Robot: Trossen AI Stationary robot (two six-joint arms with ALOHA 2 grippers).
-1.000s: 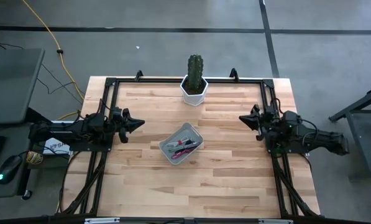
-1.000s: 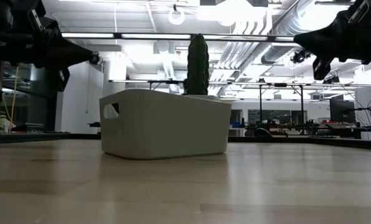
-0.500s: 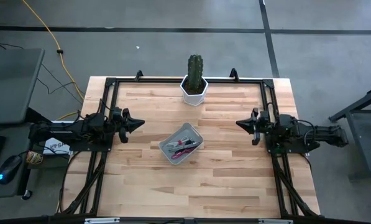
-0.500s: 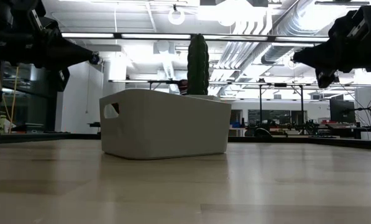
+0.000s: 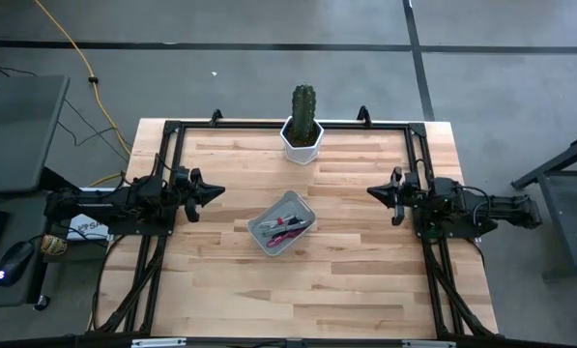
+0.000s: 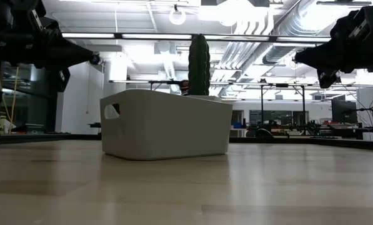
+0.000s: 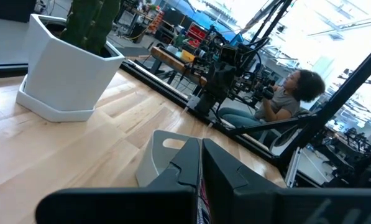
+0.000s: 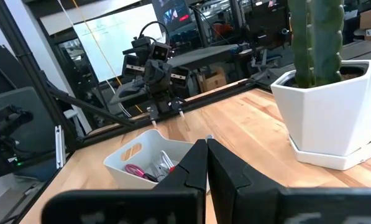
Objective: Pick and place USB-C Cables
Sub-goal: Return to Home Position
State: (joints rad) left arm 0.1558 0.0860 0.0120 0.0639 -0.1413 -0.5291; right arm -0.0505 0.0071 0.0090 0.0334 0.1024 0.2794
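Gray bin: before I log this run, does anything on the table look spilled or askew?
Nothing stands out. The gray bin stands upright mid-table, merely turned diagonal on the table, cables inside, none beside it. The cactus pot is upright; left gripper and right gripper sit shut at the sides.

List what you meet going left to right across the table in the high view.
From the left: left pincer → grey bin → right pincer. The potted cactus is left out, since it overlaps the bin's span.
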